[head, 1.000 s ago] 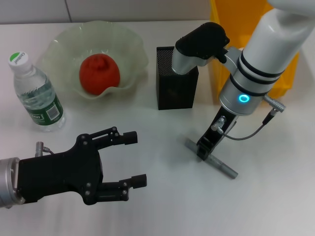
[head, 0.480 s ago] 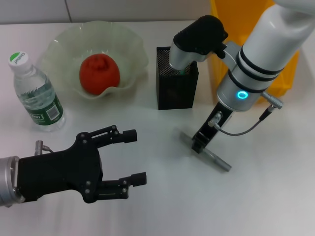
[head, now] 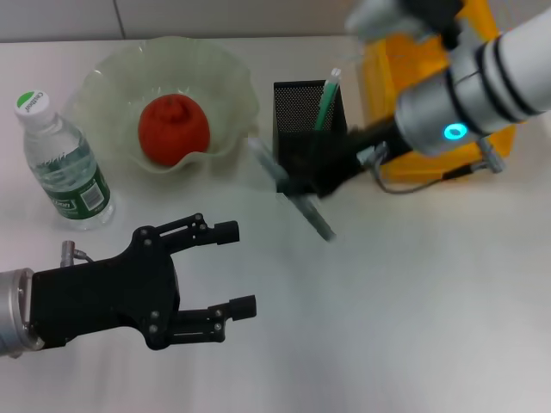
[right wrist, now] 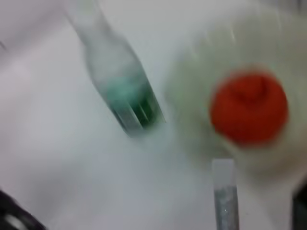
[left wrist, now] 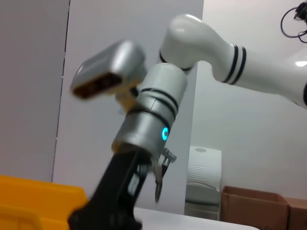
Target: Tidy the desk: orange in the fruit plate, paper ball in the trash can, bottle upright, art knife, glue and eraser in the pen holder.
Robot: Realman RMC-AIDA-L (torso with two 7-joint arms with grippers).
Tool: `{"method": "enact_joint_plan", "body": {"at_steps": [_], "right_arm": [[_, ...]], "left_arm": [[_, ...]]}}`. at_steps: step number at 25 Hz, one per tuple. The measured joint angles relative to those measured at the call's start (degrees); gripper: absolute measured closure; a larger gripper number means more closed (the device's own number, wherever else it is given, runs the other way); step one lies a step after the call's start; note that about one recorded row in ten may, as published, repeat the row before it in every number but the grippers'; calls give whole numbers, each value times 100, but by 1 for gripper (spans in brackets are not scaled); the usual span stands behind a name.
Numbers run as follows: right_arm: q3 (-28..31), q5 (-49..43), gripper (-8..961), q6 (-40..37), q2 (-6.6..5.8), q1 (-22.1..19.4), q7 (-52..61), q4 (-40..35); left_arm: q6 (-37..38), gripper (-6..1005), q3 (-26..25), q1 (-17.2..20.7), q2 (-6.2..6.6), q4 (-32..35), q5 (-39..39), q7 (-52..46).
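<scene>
1. Knife [head: 293, 185] off the table [head: 413, 327] since a second ago: then flat at lower right of centre with the right end effector [head: 303, 176] pressed down on it, now airborne and slanted, moved up and left to just in front of the holder [head: 308, 146].
2. Right arm swung from a steep downward reach to a low sideways reach, coming in from the right edge of the head view. Blurred, so mid-swing by the look of it.
3. Meaning, as a judgement: pick-up done, carry to the holder under way; drop into the holder not yet done.
4. Right end effector: clenched on the knife about mid-length, both ends sticking out clear. Exact finger gap lost in blur. Knife tip also visible at the lower edge of the right wrist view [right wrist: 224, 196].
5. Left end effector [head: 231, 271]: lower left of the head view, above the table, fingers spread wide, nothing between them, touching nothing. Idle.
6. Orange [head: 174, 129] already in the plate [head: 232, 69], upper left. Bottle [head: 62, 163] upright at far left.
7. Green-capped stick [head: 325, 103] standing in the holder, likely the glue.
8. Yellow bin [head: 387, 77] at upper right behind the arm. Paper ball and eraser not seen.
9. Next, presumably: knife needs tipping nearer vertical above the holder mouth before release; slanted as now, likely to catch the rim.
</scene>
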Motion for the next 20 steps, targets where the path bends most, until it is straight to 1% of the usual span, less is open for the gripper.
{"method": "enact_joint_plan", "body": {"at_steps": [1,2,5,6,7,8,9,10,11,12,16,20], "right_arm": [[281,735,818,119,-1,-293,-636,-35],[281,735,818,119,-1,-293,-636,-35],[700,1972,819,214,-3,-654,-1799,220],[950,2688,819,230,-7,-811,-2568,573],[950,2688,820,230,-7,-811,-2568,573],[1205,3384,820,195,-11,-907,-3385,1039],[1205,3384,820,195,-11,-907,-3385,1039],[1382,3814,821,110,-13,-933,-3897,1419],[1661,4469,821,-79,-20,-950,-4712,2041],[1661,4469,822,-79,-20,-950,-4712,2041],[2358,5295,809,-313,-26,-956,-6060,3130],[2521,5346,791,-205,-24,-956,-6426,3382]], "left_arm": [[-3,167,0,-1,0,0,0,0],[-12,167,1,-2,0,0,0,0],[-51,167,2,-3,-1,-2,0,0],[-67,167,2,-3,0,-6,0,0],[-67,167,2,-3,0,-6,0,0],[-74,167,3,-3,-1,-7,0,0],[-79,167,2,-3,0,-8,0,0],[-82,167,2,-3,-1,-8,1,0],[-87,167,2,-3,0,-9,1,0],[-87,167,2,-3,0,-9,1,0],[-122,167,7,-29,-1,-9,1,0],[-137,167,24,-45,-7,-34,1,0]]}}
